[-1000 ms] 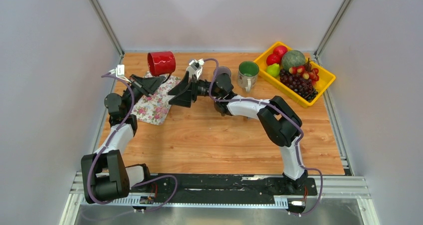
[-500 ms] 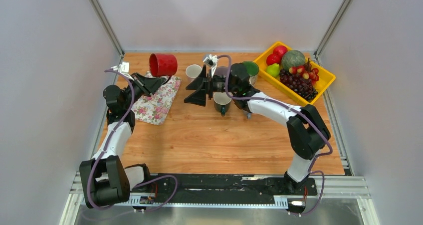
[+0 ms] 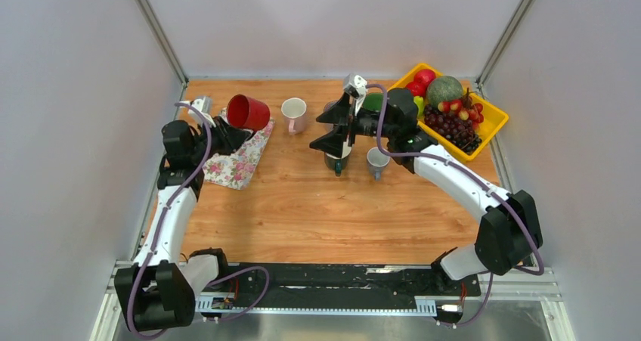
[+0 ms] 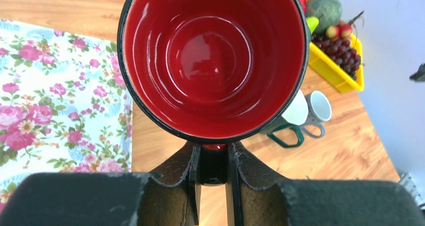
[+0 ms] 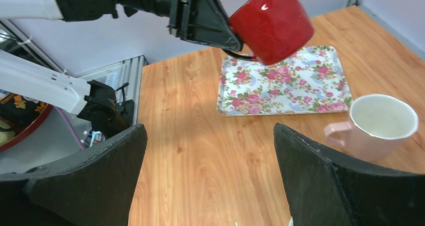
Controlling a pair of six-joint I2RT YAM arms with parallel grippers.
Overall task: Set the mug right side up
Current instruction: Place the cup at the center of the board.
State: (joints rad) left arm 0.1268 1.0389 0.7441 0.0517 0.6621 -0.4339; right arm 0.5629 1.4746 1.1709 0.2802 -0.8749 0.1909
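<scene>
Mug (image 4: 213, 60), red, clamped by its handle in left hand (image 4: 213, 161); right hand (image 5: 208, 151) spread wide

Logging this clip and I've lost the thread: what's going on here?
The left gripper is shut on the handle of the red mug, holding it in the air above the floral tray. The mug is tilted on its side, mouth toward that arm's wrist, not yet upright. The right gripper hangs open over the table near the pink mug, holding nothing.
</scene>
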